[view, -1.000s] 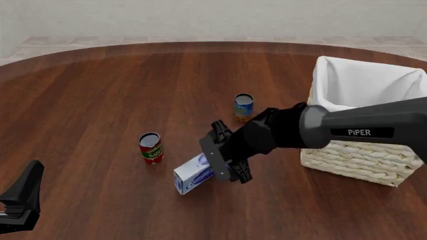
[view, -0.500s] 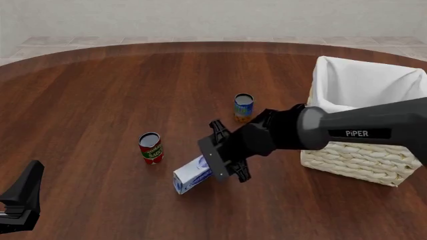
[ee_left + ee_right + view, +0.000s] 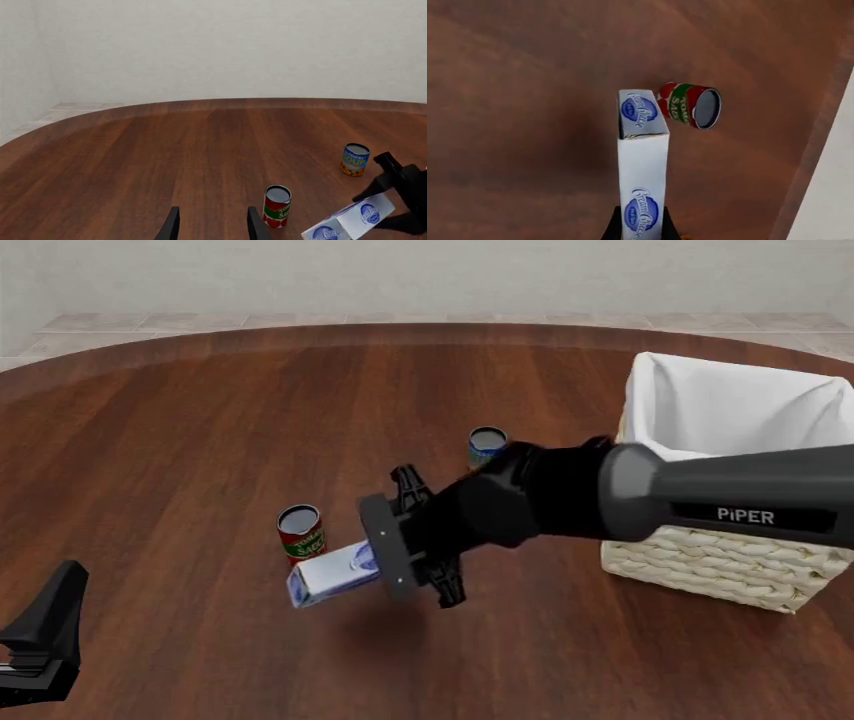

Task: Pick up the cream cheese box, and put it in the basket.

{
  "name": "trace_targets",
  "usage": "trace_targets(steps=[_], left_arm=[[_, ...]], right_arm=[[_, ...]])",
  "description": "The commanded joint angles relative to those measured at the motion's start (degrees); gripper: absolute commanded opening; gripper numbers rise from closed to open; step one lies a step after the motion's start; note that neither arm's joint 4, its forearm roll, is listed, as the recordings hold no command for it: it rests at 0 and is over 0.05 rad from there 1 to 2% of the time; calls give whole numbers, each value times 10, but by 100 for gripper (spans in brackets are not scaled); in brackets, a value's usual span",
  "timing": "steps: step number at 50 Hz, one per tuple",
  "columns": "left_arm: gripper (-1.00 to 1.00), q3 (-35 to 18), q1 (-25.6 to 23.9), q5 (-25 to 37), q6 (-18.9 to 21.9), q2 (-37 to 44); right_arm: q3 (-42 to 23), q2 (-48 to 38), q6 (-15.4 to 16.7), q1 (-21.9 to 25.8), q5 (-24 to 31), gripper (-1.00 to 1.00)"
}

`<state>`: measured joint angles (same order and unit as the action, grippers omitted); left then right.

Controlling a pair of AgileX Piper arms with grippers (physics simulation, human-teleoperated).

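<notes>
Though white, blue-logoed cream cheese box (image 3: 327, 576)

Front camera looked down from behind the arms, both wrist cameras sat closer, all three shared the red-and-green cylindrical can (image 3: 302, 533) (image 3: 276, 205) (image 3: 688, 104)

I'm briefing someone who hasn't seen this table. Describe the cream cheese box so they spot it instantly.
Start at the wicker basket on the table's right side and follow the right arm leftward to the right gripper. The cream cheese box is held there, beside a red can. It is the only flat white carton with blue oval logos.
</notes>
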<state>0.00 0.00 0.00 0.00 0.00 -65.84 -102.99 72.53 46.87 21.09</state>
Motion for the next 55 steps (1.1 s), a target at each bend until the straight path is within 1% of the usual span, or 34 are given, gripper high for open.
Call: trace_targets(steps=[1, 3, 4, 5, 6, 7, 10, 11, 12, 13, 15, 16, 18, 21, 22, 23, 24, 25, 26, 27, 30, 33, 34, 35, 37, 39, 41, 43, 45, 46, 47, 50, 51, 55], left_arm=[[100, 0, 0, 0, 0, 0], [100, 0, 0, 0, 0, 0], [100, 0, 0, 0, 0, 0], [100, 0, 0, 0, 0, 0], [100, 0, 0, 0, 0, 0], [100, 0, 0, 0, 0, 0], [100, 0, 0, 0, 0, 0], [100, 0, 0, 0, 0, 0], [100, 0, 0, 0, 0, 0], [100, 0, 0, 0, 0, 0], [100, 0, 0, 0, 0, 0], [100, 0, 0, 0, 0, 0], [100, 0, 0, 0, 0, 0], [100, 0, 0, 0, 0, 0], [100, 0, 0, 0, 0, 0], [100, 0, 0, 0, 0, 0], [100, 0, 0, 0, 0, 0], [100, 0, 0, 0, 0, 0], [100, 0, 0, 0, 0, 0], [100, 0, 0, 0, 0, 0], [100, 0, 0, 0, 0, 0], [100, 0, 0, 0, 0, 0], [100, 0, 0, 0, 0, 0], [100, 0, 0, 0, 0, 0], [100, 0, 0, 0, 0, 0], [100, 0, 0, 0, 0, 0], [100, 0, 0, 0, 0, 0], [100, 0, 0, 0, 0, 0], [100, 0, 0, 0, 0, 0], [100, 0, 0, 0, 0, 0], [100, 0, 0, 0, 0, 0], [100, 0, 0, 0, 0, 0], [100, 0, 0, 0, 0, 0], [100, 0, 0, 0, 0, 0]], right_arm=[[-16, 41, -69, 27, 22, -100], [-18, 50, -85, 34, 22, -100], [-27, 53, -101, 38, 27, -100], [-42, 56, -124, 46, 37, -100], [-42, 56, -124, 46, 37, -100], [-48, 60, -139, 53, 41, -100], [-58, 74, -167, 58, 45, -100], [-57, 82, -171, 61, 42, -100], [-40, 88, -155, 54, 29, -100], [-32, 93, -155, 50, 23, -100], [-32, 104, -179, 56, 21, -100], [-44, 109, -202, 60, 28, -100], [-42, 112, -205, 59, 25, -100], [-56, 136, -251, 55, 23, -100], [-54, 144, -258, 56, 20, -100], [-58, 148, -271, 56, 22, -100], [-58, 148, -272, 56, 22, -100], [-60, 158, -287, 56, 21, -100], [-60, 158, -287, 56, 21, -100], [-68, 166, -310, 56, 22, -100], [-72, 177, -333, 43, 9, -100], [-71, 188, -368, 43, 5, -100], [-71, 189, -368, 43, 5, -100], [-71, 194, -388, 44, 2, -100], [-68, 199, -392, 40, -4, -100], [-65, 199, -396, 14, -18, -100], [-72, 203, -433, 15, -16, -100], [-66, 215, -452, 13, -28, -100], [-65, 232, -490, 16, -36, -100], [-61, 239, -498, 14, -42, -100], [-57, 250, -515, 7, -51, -100], [-43, 269, -548, 5, -66, -100], [-39, 277, -563, 0, -71, -100], [-13, 300, -583, -15, -96, -100]])
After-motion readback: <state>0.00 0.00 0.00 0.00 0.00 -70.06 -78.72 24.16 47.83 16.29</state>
